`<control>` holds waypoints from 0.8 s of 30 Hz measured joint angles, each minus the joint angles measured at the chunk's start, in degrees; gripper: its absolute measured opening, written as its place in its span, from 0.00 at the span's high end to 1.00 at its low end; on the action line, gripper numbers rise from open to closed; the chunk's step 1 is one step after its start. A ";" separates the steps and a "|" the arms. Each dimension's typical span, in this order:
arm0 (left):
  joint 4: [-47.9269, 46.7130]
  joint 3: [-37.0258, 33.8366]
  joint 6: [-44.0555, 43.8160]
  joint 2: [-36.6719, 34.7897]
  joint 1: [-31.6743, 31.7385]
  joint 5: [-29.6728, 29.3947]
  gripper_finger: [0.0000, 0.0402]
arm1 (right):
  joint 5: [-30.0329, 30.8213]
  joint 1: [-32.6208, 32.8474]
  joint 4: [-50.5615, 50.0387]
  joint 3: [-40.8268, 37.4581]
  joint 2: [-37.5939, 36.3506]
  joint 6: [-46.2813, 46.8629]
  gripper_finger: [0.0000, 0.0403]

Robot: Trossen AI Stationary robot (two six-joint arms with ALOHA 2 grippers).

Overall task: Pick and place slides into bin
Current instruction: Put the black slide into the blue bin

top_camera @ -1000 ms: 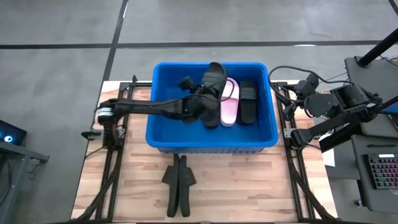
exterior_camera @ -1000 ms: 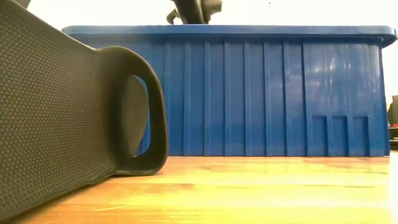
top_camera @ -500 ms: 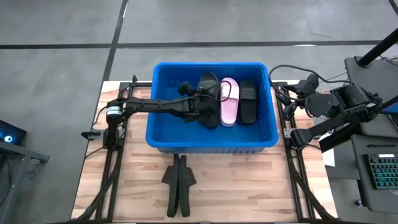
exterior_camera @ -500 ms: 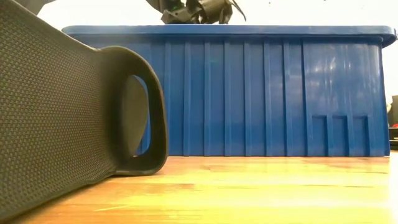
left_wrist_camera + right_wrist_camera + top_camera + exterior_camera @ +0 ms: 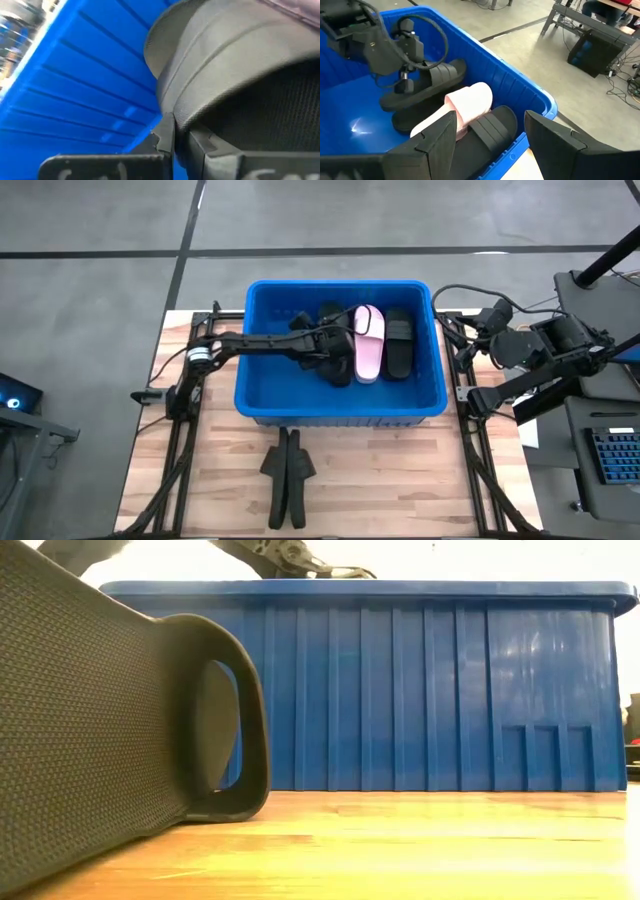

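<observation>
Left hand (image 5: 335, 350) deep in bin (image 5: 262, 395), pinching black slide (image 5: 338, 365) beside pink slide (image 5: 368, 342). Let go low so it lies flat. Right hand (image 5: 490, 137) spread, parked.

Black slide (image 5: 110, 730) edge-cropped, seemingly blurred

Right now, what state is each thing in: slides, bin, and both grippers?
left gripper: shut on a black slide, low inside the bin
held black slide: gripped, down among the others in the bin
pink slide: lying in the bin
black slide by the right wall: lying in the bin
black slide pair: on the table, outside the bin
bin: upright, partly filled
right gripper: open, empty, beside the bin
</observation>
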 joint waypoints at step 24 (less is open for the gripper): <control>0.88 3.89 10.45 4.54 0.58 5.81 0.94 | -0.22 0.00 0.28 -0.02 0.00 0.00 0.44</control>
